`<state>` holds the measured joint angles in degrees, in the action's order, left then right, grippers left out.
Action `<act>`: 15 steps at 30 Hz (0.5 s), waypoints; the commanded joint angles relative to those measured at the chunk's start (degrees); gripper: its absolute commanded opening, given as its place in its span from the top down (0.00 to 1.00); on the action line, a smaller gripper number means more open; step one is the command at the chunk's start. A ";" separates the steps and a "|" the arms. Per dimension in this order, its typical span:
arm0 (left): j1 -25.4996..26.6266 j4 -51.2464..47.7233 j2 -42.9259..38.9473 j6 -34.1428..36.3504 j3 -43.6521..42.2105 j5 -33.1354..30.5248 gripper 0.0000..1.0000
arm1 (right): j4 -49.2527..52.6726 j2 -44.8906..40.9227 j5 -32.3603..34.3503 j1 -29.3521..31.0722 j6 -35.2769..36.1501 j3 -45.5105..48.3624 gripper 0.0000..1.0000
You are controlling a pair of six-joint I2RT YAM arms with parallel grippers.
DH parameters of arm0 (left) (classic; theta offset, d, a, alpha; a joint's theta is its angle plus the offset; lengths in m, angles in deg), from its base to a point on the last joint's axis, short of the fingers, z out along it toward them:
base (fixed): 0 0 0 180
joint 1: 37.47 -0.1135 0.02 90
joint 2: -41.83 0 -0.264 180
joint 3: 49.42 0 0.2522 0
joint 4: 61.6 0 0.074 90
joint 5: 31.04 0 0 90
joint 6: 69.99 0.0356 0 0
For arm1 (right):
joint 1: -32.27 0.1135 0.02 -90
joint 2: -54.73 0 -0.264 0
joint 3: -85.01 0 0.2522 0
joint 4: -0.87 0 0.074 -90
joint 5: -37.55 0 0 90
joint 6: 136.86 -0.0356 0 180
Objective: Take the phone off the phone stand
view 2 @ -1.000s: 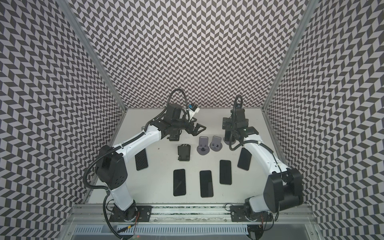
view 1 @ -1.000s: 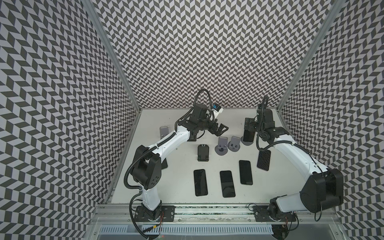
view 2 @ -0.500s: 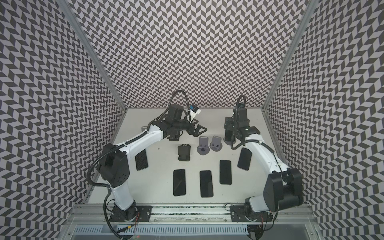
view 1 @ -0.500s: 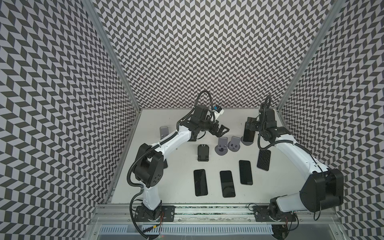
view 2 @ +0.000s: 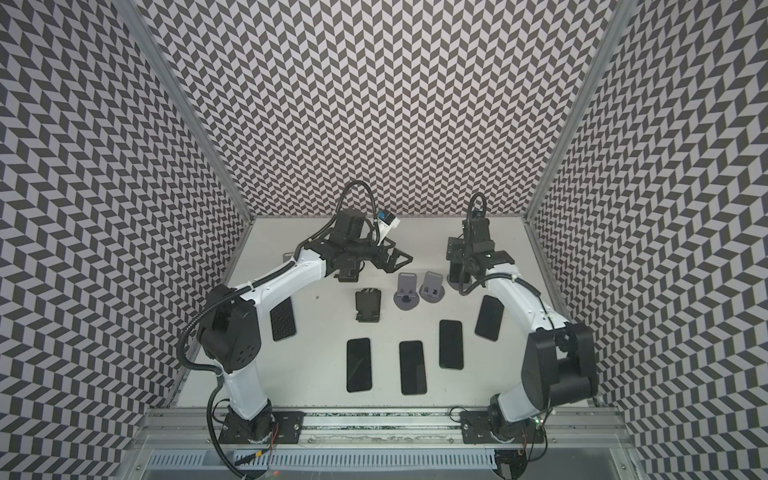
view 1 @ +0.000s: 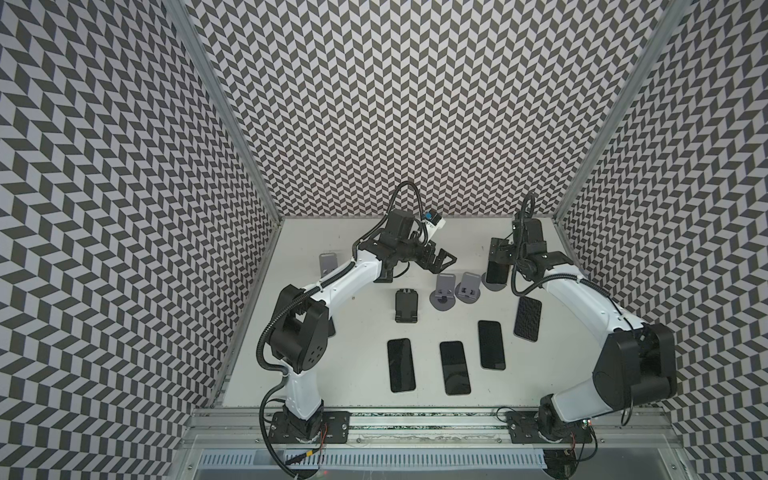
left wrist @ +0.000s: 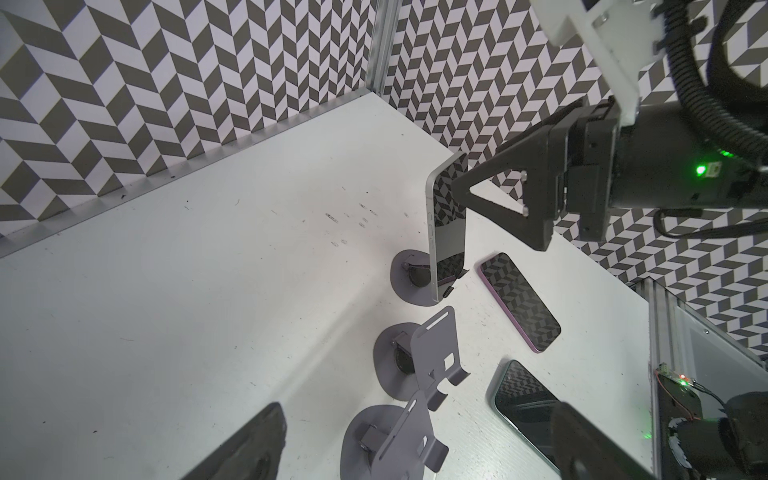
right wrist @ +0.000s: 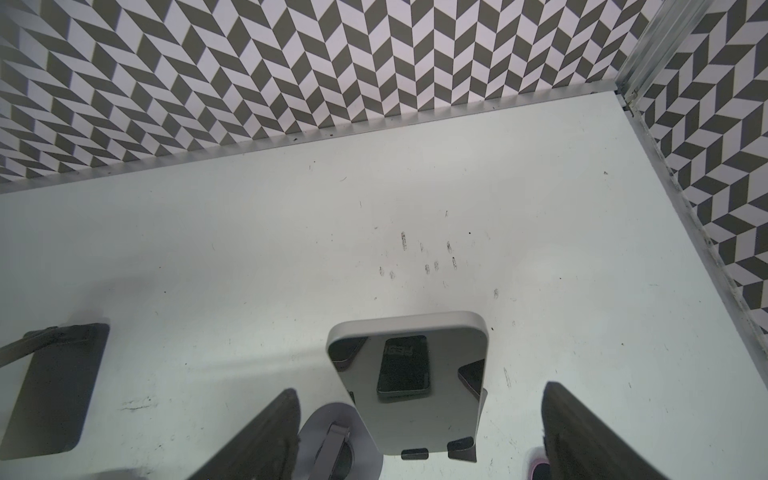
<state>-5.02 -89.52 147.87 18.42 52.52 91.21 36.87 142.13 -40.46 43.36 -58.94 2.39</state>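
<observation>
Presently on the stand: we find the phone [right wrist: 407, 374] leaning back, near upright, on the grey phone stand [right wrist: 332, 446] at the far right of the worktop [view 1: 357, 332]. Its lower edge sits behind the stand's small front lips, which keep it from sliding off.
Right pincer: the right pincer [right wrist: 419, 386] is set above the phone with its jaws apart, one at each long edge. We see a gap on both sides, so nothing is clamped.
Reason for that pose: in our judgement, straddling the narrow width offers a grip on the edges and leaves the glass untouched.
Left pincer: the left pincer [view 1: 444, 262] hangs empty, jaws wide apart, above the empty stands [view 1: 442, 293] and well clear of the phone.
Other items: flat phones [view 1: 454, 368] lie in a row nearer the front, and a black stand [view 1: 406, 305] is unoccupied.
Step in hand: the grasp is not yet made and removal has not begun.
Next move, our view: close on the edges, then lift up over the lips before drawing away.
Risk: a sideways pull could drag or tip the stand along with the phone.
</observation>
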 commanded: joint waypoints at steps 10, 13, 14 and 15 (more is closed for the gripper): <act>-2.47 3.42 0.68 -3.13 -0.20 5.30 0.00 | -1.06 3.04 -0.15 -0.37 1.59 -3.98 0.15; -2.52 3.52 1.11 -3.31 0.14 6.06 0.00 | -1.15 3.48 0.45 -0.48 1.94 -4.11 0.15; -2.53 3.59 1.25 -3.23 0.23 6.15 0.00 | -1.18 3.62 0.59 -0.62 2.13 -4.21 0.15; -2.64 3.56 1.27 -3.26 0.32 6.29 0.00 | -1.07 3.79 0.75 -0.79 2.27 -4.36 0.15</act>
<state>-7.53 -87.29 148.31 15.63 52.52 95.45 36.91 145.45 -40.44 43.25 -57.80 0.05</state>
